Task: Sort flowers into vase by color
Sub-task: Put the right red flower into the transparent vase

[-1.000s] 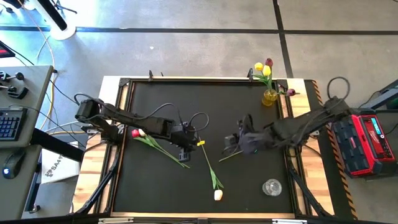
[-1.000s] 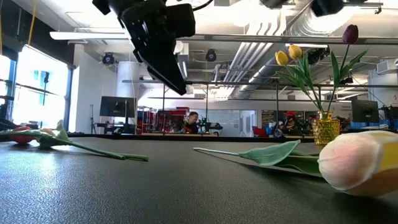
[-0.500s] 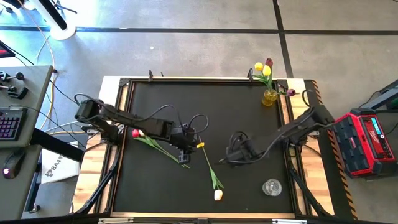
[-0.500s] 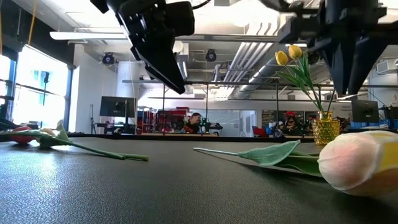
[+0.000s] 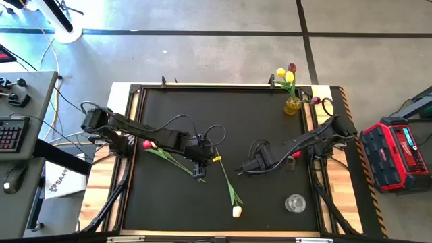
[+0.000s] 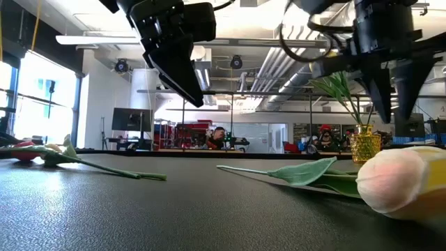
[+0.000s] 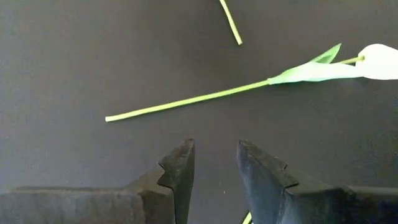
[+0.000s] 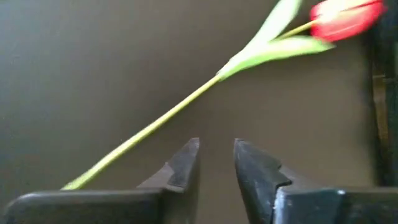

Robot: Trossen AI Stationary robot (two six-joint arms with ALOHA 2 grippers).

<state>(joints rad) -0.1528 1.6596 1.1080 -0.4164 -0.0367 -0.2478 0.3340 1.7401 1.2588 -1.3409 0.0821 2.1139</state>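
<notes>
Black matting carries a red tulip (image 8: 345, 17) lying loose just ahead of the right gripper (image 8: 216, 163), whose fingers stand slightly parted, empty; left gripper (image 7: 214, 165) likewise, near a cream-white tulip (image 7: 380, 61); yellow vase (image 5: 292, 104) far corner

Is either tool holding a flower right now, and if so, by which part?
Nothing is held. The right tool stands open above the mat with the red tulip lying free ahead of it; the left tool is open and empty too.
</notes>
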